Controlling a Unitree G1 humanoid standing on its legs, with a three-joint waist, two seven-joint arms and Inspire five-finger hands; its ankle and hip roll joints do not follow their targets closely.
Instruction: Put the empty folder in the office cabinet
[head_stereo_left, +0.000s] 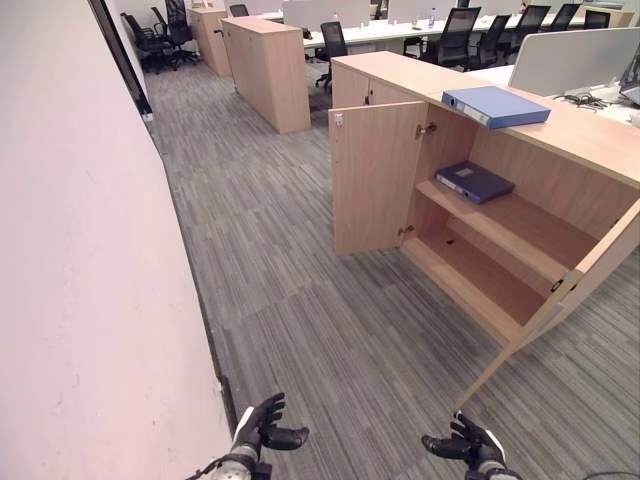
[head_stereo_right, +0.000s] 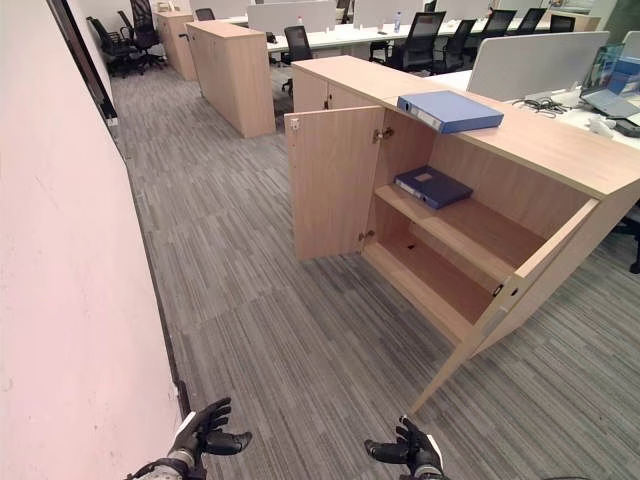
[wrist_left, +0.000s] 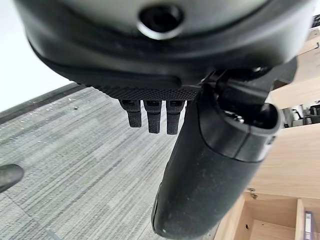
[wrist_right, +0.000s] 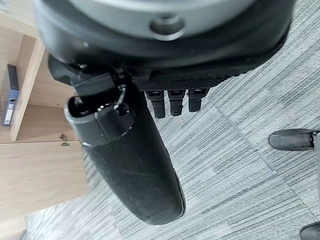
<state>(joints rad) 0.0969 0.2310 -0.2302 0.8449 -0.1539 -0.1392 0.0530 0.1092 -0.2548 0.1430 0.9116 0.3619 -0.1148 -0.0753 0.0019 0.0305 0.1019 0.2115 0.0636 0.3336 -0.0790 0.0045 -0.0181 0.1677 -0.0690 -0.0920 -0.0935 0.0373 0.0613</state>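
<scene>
A light blue folder (head_stereo_left: 496, 105) lies flat on top of the wooden office cabinet (head_stereo_left: 590, 135). Both cabinet doors stand open. A darker blue folder (head_stereo_left: 475, 181) lies on the upper shelf (head_stereo_left: 520, 225) inside. Low in front of me, over the carpet, my left hand (head_stereo_left: 262, 428) and right hand (head_stereo_left: 470, 446) hang with relaxed fingers and hold nothing. Both are well short of the cabinet. In the left wrist view my left hand (wrist_left: 210, 165) shows straight fingers (wrist_left: 152, 117), and in the right wrist view my right hand (wrist_right: 130, 165) shows the same.
A white wall (head_stereo_left: 80, 250) runs along my left. The left cabinet door (head_stereo_left: 378, 175) juts into the aisle, and the right door (head_stereo_left: 560, 300) swings out toward me. More cabinets (head_stereo_left: 268, 68), desks and office chairs (head_stereo_left: 455, 38) stand farther back. Grey carpet (head_stereo_left: 300, 280) lies between.
</scene>
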